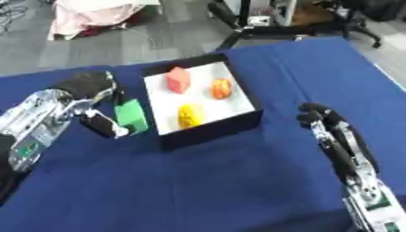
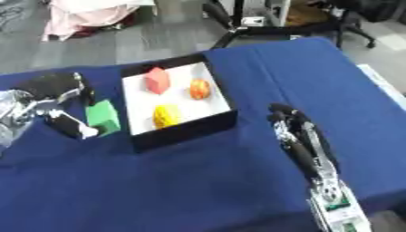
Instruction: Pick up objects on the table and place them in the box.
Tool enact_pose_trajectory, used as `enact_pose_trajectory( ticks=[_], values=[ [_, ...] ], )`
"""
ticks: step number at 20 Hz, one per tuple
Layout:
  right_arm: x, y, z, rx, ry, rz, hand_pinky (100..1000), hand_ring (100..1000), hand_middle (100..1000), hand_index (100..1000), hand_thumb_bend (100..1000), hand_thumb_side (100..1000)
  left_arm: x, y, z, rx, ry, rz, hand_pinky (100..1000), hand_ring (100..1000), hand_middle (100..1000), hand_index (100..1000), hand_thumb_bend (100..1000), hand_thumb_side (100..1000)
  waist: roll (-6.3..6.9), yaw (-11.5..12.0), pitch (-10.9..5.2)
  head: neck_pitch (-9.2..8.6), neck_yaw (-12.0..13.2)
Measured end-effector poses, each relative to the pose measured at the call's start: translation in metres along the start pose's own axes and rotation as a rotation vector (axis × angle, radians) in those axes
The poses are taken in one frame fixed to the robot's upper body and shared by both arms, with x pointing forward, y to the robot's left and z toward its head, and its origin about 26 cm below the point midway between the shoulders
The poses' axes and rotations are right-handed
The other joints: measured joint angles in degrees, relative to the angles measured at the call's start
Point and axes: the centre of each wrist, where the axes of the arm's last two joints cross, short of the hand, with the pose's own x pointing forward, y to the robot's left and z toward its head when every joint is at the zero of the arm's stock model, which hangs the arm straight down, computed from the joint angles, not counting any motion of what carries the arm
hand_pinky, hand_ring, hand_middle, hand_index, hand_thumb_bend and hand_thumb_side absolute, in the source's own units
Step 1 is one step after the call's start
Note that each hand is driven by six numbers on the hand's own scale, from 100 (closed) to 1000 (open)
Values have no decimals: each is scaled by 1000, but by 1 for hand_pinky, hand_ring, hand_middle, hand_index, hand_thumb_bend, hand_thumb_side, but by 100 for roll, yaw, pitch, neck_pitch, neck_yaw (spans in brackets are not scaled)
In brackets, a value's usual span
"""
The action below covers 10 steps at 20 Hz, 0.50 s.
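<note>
The left hand (image 1: 94, 97) pinches the green block (image 1: 131, 116) between thumb and fingers, just left of the box (image 1: 208, 131), apart from its wall. The black box, white inside, sits on the blue table (image 1: 238, 181) and holds a red block (image 1: 178, 80), an orange-red round object (image 1: 221, 88) and a yellow object (image 1: 190, 116). The right hand (image 2: 295, 131) rests idle at the near right, fingers relaxed and pointing forward.

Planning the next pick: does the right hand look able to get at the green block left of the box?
Probably not easily. The black box with white floor stands between the right hand and the green block, which the left hand already grips.
</note>
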Motion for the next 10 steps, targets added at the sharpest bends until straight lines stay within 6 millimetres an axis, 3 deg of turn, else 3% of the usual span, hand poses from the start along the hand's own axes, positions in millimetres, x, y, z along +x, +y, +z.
enact_pose_trajectory(
  ticks=[2, 5, 7, 10],
  values=[
    [-1, 0, 1, 0, 3, 0, 799, 773, 763, 802, 100, 669, 6, 28, -6, 55, -19, -22, 377, 353, 442, 580, 444, 366, 0, 0, -11, 0, -9],
    [-1, 1, 1, 2, 4, -1, 799, 773, 763, 802, 100, 670, 21, 48, -26, 76, -63, -24, 405, 374, 471, 612, 460, 377, 0, -27, -22, 0, -30],
    [-1, 1, 1, 5, 4, -2, 800, 773, 763, 802, 100, 670, 34, 47, -46, 54, -96, -26, 439, 398, 503, 646, 469, 406, 0, -47, -22, 0, -30],
    [-1, 2, 0, 5, 4, -3, 800, 773, 763, 802, 100, 670, 52, 30, -74, 14, -120, -21, 468, 422, 534, 673, 466, 414, -2, -88, -22, 0, -27]
  ],
)
